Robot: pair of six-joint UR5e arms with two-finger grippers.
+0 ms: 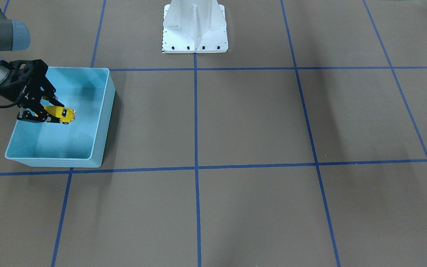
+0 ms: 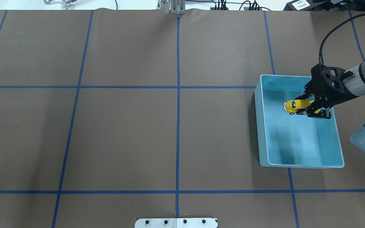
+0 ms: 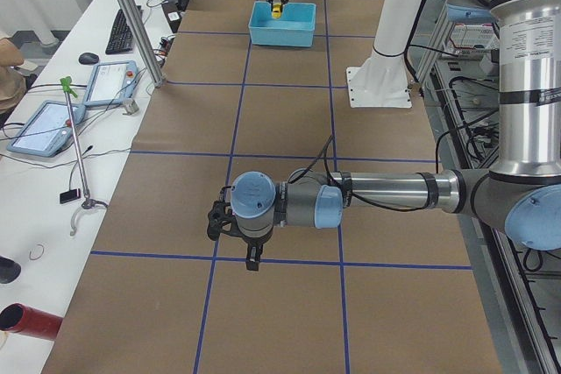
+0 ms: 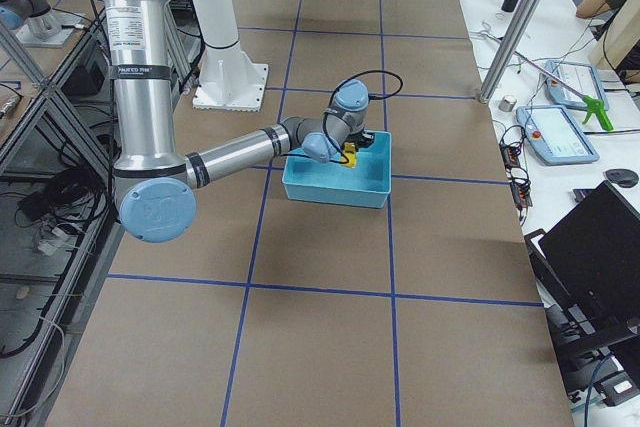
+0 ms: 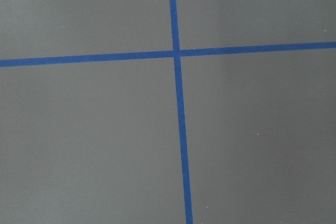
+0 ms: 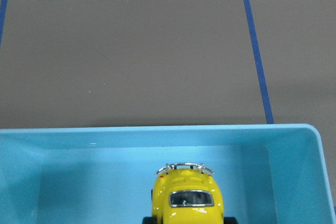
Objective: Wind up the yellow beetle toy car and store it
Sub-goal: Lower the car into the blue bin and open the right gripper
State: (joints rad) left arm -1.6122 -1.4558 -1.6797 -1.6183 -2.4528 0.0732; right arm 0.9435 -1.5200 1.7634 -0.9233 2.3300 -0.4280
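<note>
The left gripper [image 3: 251,260] hangs over the surface [image 3: 289,120]; whether its jaws stand apart or together cannot be told. Farther off, the right gripper [image 2: 309,109] is clamped on the rear of the car [image 2: 294,106], held within the bin [image 2: 258,126]. Glossy yellow, rounded, dark-windowed and chrome-bumpered, the car looks light, rigid and slippery. Its sides above the wheels likely offer the surest hold.

The right gripper [image 2: 306,107], angled downward from its wrist, is clamped on the yellow beetle toy car [image 2: 293,106] jutting past its fingertips, while the left gripper [image 3: 250,260] points straight down, its finger spacing unclear.
</note>
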